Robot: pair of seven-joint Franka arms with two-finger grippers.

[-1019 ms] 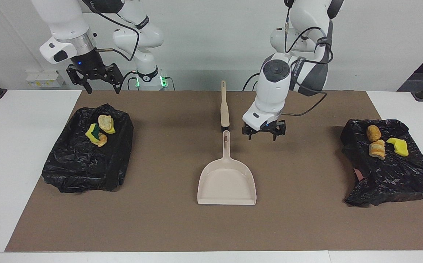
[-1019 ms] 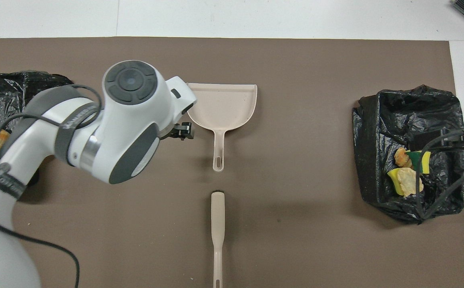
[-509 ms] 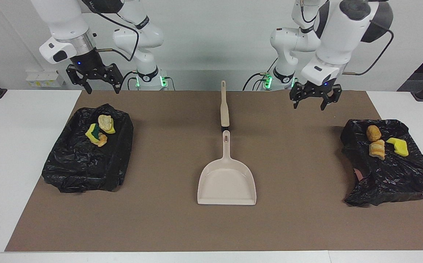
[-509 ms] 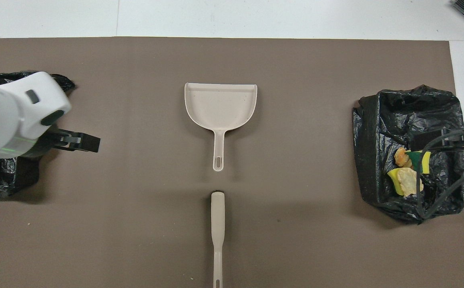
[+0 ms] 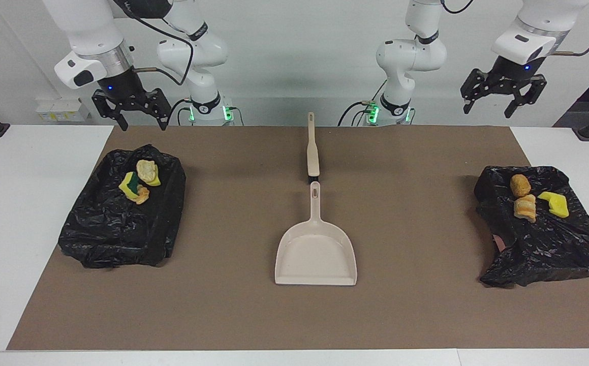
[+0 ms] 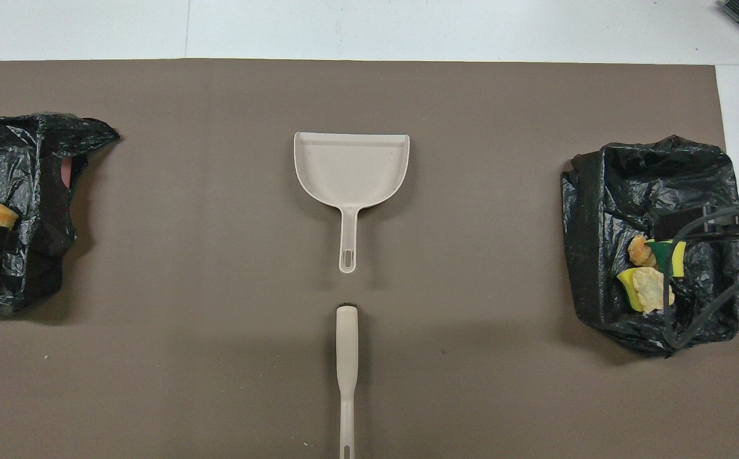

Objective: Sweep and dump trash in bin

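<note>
The trash lies in two black bag-lined bins. The bin (image 5: 121, 223) at the right arm's end holds a yellow-green sponge, a yellow chunk and pastry lumps (image 5: 139, 185), also seen in the overhead view (image 6: 646, 280). The bin (image 5: 548, 239) at the left arm's end holds two pastry lumps (image 5: 523, 198) and a yellow sponge chunk (image 5: 554, 203). My right gripper (image 5: 142, 124) is open and empty, raised over its bin. My left gripper (image 5: 487, 111) is open and empty, raised high over its end of the table.
A beige dustpan (image 5: 316, 251) lies mid-mat, its handle toward the robots. A beige brush (image 5: 313, 152) lies in line with it, nearer to the robots. The brown mat (image 5: 416, 305) covers the white table.
My left arm has swung up from beside the dustpan to high over its own end of the table. The right arm has not moved. Dustpan, brush and trash are unchanged.
</note>
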